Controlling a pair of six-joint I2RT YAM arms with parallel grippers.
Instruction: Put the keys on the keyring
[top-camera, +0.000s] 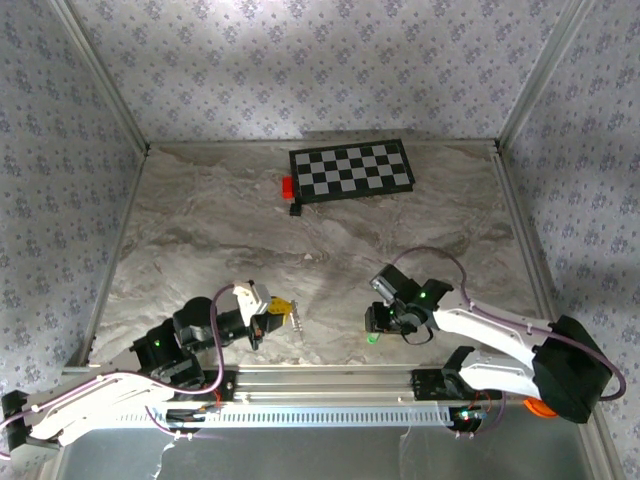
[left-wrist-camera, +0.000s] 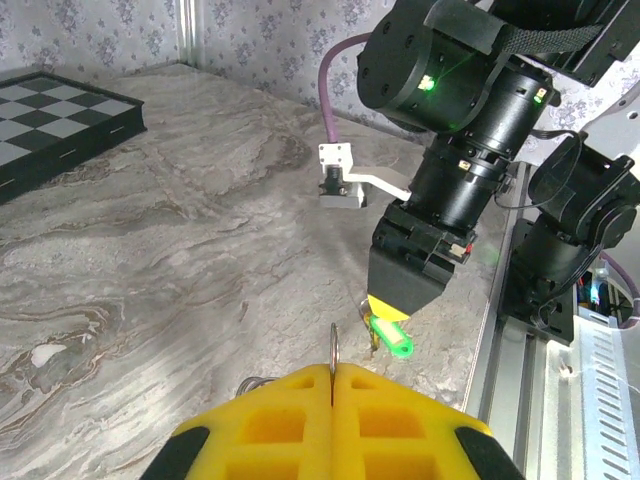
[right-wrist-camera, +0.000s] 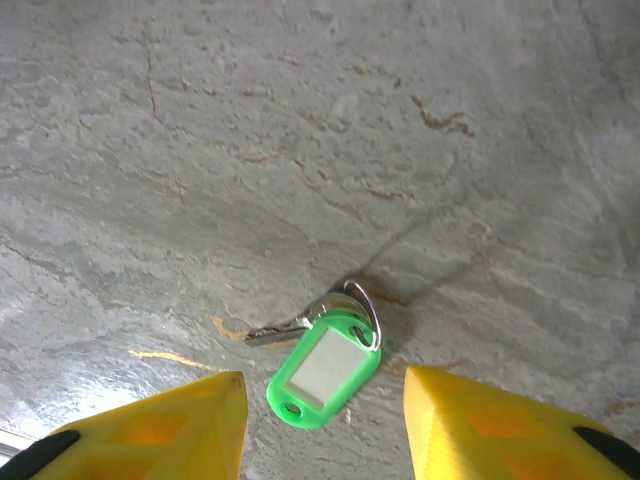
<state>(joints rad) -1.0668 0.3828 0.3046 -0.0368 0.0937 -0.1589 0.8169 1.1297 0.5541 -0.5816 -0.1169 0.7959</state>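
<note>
Left gripper: yellow foam pads pressed fully together, pinching a silvery metal ring with metal pieces hanging from it. From the left wrist the ring is edge-on, poking up out of the pad seam. From the top it sticks out past the fingertips, well above the grey-veined marble tabletop.

Right gripper: pointing down at the table, pads clearly apart, gripping nothing. It straddles the bright green plastic tag, which lies flat on the marble between the two pads and touches neither.

The thin grey metal keyring sits at the tag's far end, tilted up off the surface. A silvery key lies flat with its head at the ring; can't tell if it's threaded on.

Both are near the front edge, right of centre, near the left gripper's ring but apart from it. The black-and-white checkerboard and small red block are side by side, at the far edge.
</note>
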